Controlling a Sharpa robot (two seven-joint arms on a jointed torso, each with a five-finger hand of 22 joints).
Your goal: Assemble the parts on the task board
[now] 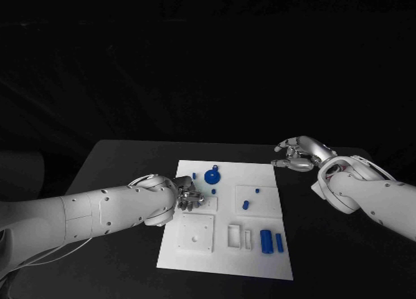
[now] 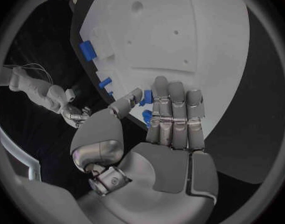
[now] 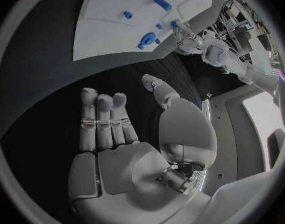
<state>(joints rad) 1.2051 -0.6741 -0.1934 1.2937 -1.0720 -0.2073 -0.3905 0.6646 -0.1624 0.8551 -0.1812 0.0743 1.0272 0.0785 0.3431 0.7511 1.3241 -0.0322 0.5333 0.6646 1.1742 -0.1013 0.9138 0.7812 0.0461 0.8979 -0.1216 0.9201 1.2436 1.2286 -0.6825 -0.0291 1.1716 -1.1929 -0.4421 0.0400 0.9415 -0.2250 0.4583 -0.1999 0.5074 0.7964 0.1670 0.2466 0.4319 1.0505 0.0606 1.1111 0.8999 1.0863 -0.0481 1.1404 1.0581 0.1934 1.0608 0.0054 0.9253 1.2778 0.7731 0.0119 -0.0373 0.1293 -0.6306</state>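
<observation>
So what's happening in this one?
The left hand is over the task board, its fingers at a small blue part; whether it grips the part is unclear. The right hand hovers off the board over the black table, holding nothing. Other blue parts lie on the board.

On the black surface (image 1: 118,162) you see the white task board (image 1: 228,249), with your left hand (image 1: 189,196) resting over its left edge, fingers beside a round blue part (image 1: 212,177). Two blue cylinders (image 1: 272,241) lie side by side near the board's right edge, and a smaller blue piece (image 1: 246,204) sits mid-board. Your right hand (image 1: 297,154) hovers off the board's far right corner, fingers curled, holding nothing.
</observation>
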